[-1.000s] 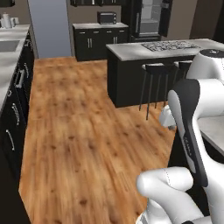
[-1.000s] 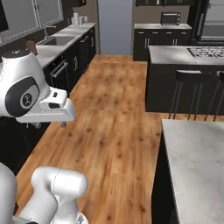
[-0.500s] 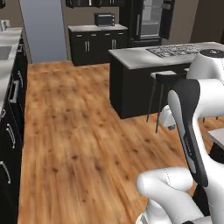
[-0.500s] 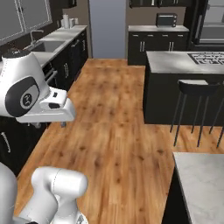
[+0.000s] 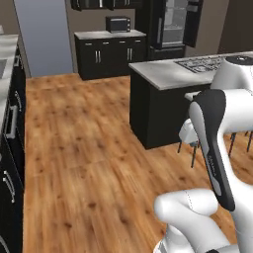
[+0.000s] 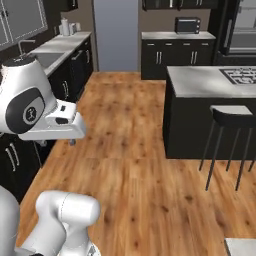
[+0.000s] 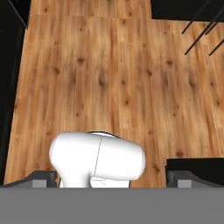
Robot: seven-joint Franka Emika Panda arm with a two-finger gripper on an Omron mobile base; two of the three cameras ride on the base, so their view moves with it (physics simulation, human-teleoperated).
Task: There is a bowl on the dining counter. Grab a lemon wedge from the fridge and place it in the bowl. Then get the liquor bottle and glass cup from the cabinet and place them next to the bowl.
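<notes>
The claw (image 7: 112, 177) hangs over bare wooden floor (image 7: 113, 74), and in the hand view its two dark finger tips (image 7: 43, 178) sit far apart at about 7 and 5 o'clock with nothing between them, so the jaws are spread wide and empty. No grip on anything here, just planks below, a black cabinet front (image 7: 8, 65) running up the 9 o'clock edge and thin stool legs (image 7: 199, 35) crossing the corner at 1 o'clock. In the left base view, the fridge (image 5: 175, 24) stands at the far end of the room at about 1 o'clock, tall and black, with a pale interior showing and a long grey handle; it is well apart from the arm, with the marble island (image 5: 173, 74) and its stove burners lying between. The right base view shows the fridge (image 6: 240, 27) at about 2 o'clock, the island (image 6: 200, 82) in front of it at 3 o'clock, and a dark stool (image 6: 232, 115) just beside the island. A microwave (image 6: 187, 25) sits on the back counter at about 1 o'clock, and a sink counter (image 6: 47, 55) runs along the 10 o'clock side. Whether a lemon wedge lies inside the fridge is too small to tell.
</notes>
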